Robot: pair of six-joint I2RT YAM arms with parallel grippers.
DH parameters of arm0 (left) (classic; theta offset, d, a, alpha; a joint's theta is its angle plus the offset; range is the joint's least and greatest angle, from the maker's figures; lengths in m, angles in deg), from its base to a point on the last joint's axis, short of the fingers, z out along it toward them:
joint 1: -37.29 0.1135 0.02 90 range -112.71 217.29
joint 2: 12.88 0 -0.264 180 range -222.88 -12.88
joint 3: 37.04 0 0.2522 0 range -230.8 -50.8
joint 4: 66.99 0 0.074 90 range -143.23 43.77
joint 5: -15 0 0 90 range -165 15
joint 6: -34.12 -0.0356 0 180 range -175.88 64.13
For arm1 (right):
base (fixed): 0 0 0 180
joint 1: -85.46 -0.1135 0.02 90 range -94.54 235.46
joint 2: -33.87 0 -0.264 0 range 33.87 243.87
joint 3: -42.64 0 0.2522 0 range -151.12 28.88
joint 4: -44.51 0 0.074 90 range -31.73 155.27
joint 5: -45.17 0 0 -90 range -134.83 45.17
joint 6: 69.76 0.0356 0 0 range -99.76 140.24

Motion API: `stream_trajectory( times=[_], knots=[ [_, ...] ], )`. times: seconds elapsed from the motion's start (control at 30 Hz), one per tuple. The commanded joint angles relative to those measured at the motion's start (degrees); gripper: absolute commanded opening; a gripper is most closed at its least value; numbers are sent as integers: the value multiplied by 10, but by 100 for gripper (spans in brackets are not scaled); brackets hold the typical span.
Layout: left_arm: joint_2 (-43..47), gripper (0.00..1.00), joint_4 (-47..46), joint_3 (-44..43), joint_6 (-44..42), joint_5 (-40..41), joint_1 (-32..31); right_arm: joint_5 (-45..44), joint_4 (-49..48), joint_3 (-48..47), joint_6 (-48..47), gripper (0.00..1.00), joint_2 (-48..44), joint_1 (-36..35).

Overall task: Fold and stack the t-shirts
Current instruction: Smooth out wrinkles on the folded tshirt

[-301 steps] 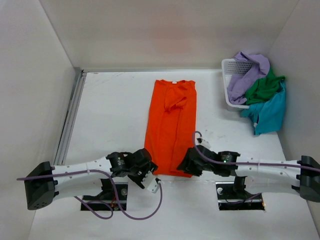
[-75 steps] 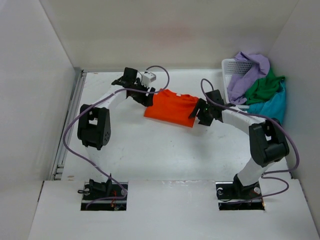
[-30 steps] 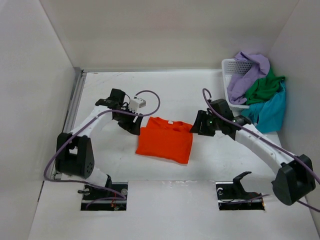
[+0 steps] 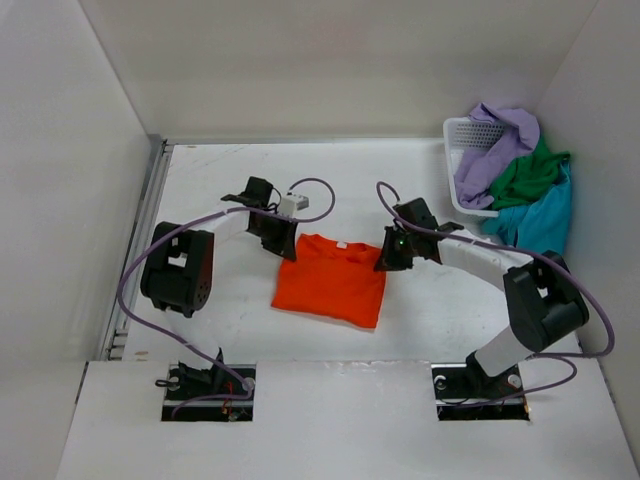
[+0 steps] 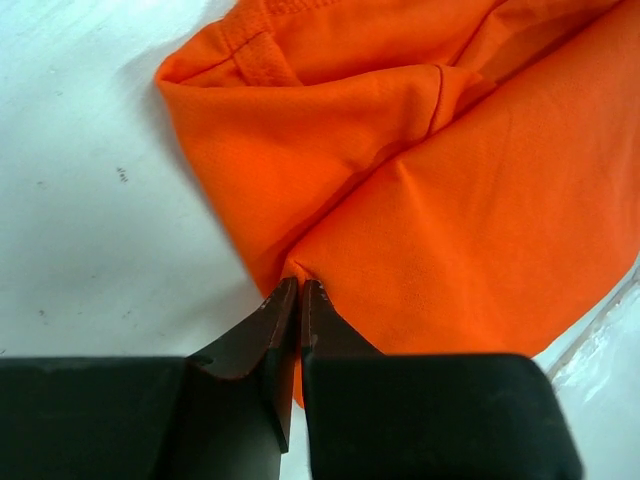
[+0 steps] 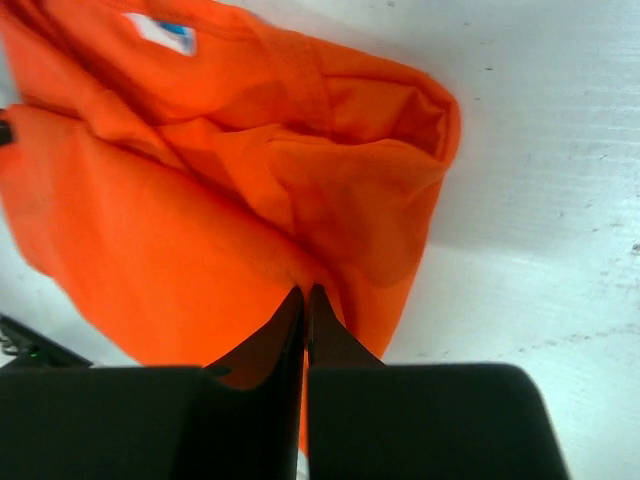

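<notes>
White basket (image 4: 458,130) holds lavender, green, teal shirts (image 4: 520,175); left fingers (image 5: 255,345) and right fingers (image 6: 265,350) pinch orange shirt (image 4: 332,282).

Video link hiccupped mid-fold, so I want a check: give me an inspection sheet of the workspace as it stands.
Surface: white table, bare around the folded shirt.
Job's things: orange shirt folded, lying flat mid-table; purple shirt, green shirt and teal shirt heaped unfolded in and over the basket, far right corner.
Clutter: nothing seen.
Grippers: left gripper and right gripper both shut, pinching the orange shirt at its far left and far right corners.
Cables: purple cables loop off both arms.
Surroundings: white walls on three sides; rail along the table's left edge.
</notes>
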Motion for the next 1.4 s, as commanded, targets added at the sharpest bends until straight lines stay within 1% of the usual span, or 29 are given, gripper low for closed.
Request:
stream_trajectory(
  times=[0.0, 0.23, 0.33, 0.43, 0.53, 0.67, 0.73, 0.8, 0.9, 1.1, 1.17, 1.2, 1.23, 1.27, 1.3, 1.33, 1.37],
  knots=[
    [64, 0, 0, -27, 16, -16, -15, 8, -18, -16, 15, 0, -63, -8],
    [149, 0, 17, -69, 20, -1, -44, 7, -18, -5, 35, 0, -137, -19],
    [174, 0, 32, -108, 23, -1, -52, 3, -18, 7, 48, 0, -188, -21],
    [176, 0, 42, -151, 28, -6, -61, 0, -24, 18, 58, 0, -224, -15],
    [155, 0, 20, -177, 21, -1, -70, 4, -36, 30, 54, 0, -234, 20],
    [104, 1, -43, -193, 20, -1, -68, 12, -69, 48, 44, 0, -213, 71],
    [64, 3, -73, -206, 20, 0, -66, 29, -98, 61, 40, 0, -182, 101],
    [15, 4, -77, -237, 23, 3, -66, 42, -118, 61, 33, 0, -144, 116],
    [-58, 6, -87, -291, 21, 19, -59, 47, -136, 34, 18, 1, -81, 130],
    [-143, 7, -102, -363, 12, 39, -53, 39, -153, -14, 7, 1, -8, 152],
    [-160, 8, -105, -374, 15, 40, -52, 38, -149, -29, 0, 4, 13, 153],
    [-166, 9, -105, -376, 14, 41, -52, 37, -149, -34, -1, 7, 25, 156],
    [-170, 12, -105, -377, 12, 43, -52, 34, -149, -38, -1, 12, 32, 158],
    [-175, 20, -111, -377, 12, 49, -51, 30, -149, -41, -1, 19, 41, 160],
    [-176, 39, -117, -377, 12, 62, -45, 26, -149, -47, -4, 30, 48, 160],
    [-174, 42, -119, -377, 13, 65, -44, 25, -149, -48, -5, 34, 48, 160],
    [-159, 55, -125, -374, 20, 77, -32, 20, -152, -53, -6, 44, 43, 157]
  ],
)
